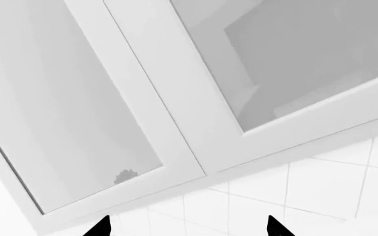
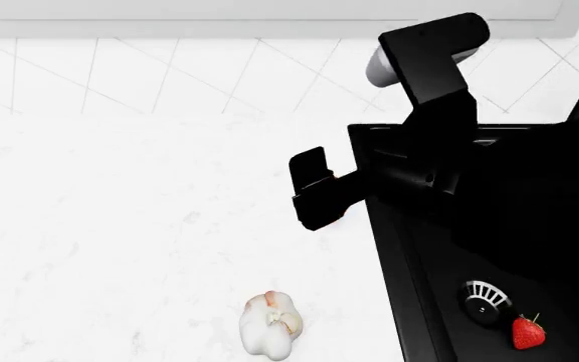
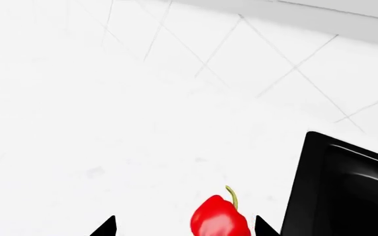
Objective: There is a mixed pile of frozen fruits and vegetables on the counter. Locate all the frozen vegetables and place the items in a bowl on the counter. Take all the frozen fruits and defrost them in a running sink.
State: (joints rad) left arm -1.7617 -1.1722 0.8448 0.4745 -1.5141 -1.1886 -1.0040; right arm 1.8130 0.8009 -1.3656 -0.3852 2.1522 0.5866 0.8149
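From my head view, 1 fruit is already home: the strawberry (image 2: pixel 528 332) lies in the sink (image 2: pixel 410 302), just beside the round silver drain (image 2: pixel 485 299). I can't see water running here, and the faucet is barely in view at the edge, so I'd call that step unconfirmed. The garlic bulb (image 2: pixel 269 324) sits out on the counter (image 2: pixel 118 226), well apart from everything else, and it needs a ride to the bowl, which shows in none of my views, nor does the mango. My right gripper (image 2: pixel 317 197) hangs low over the counter just beside the sink's rim, with a sliver of red peeking out beneath it. Only a dark corner of my left arm shows at the edge. Over to my left wrist view: my left gripper (image 1: pixel 185 227) points up at white cabinet doors (image 1: pixel 169 98) and tiled wall (image 1: pixel 320 187), the 2 tips set wide apart with nothing between them, touching nothing. Now my right wrist view, and here's the action: the bell pepper (image 3: pixel 219 219), stem up, rests on the counter between my right jaws, which stand wide, with clear gaps on both sides, so no contact yet, and it sits closer to the tip on the sink's side. My read: 1 of 4 items placed, the pepper grasp in hand, garlic and mango to follow.
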